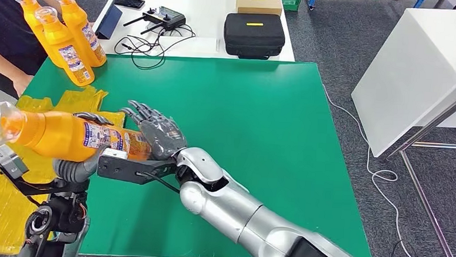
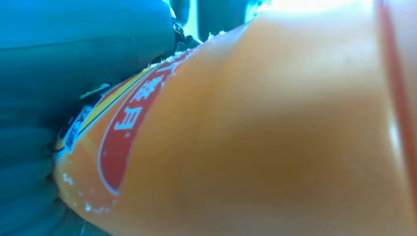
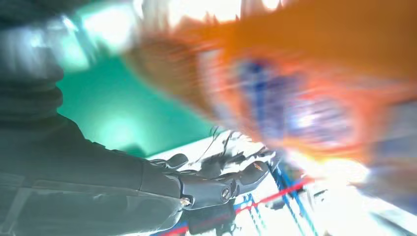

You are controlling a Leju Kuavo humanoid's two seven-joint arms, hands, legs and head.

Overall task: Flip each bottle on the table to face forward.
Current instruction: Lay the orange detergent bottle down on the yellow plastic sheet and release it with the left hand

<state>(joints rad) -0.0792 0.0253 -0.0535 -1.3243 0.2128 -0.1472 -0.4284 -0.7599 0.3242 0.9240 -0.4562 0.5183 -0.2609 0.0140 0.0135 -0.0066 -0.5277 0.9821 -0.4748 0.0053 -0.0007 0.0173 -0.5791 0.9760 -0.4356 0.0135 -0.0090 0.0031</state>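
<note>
The left hand [image 1: 79,165] grips an orange bottle [image 1: 60,134] held sideways above the green table [image 1: 261,118], while the right hand [image 1: 158,131], fingers spread, rests against its base

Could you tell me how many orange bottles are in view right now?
4: three bottles stand together at the green mat's far left corner; the fourth bottle lies sideways in the left hand.

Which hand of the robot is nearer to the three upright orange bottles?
Right. The right hand lies open by the held bottle, closer to the three bottles; the left hand grips beneath it.
</note>
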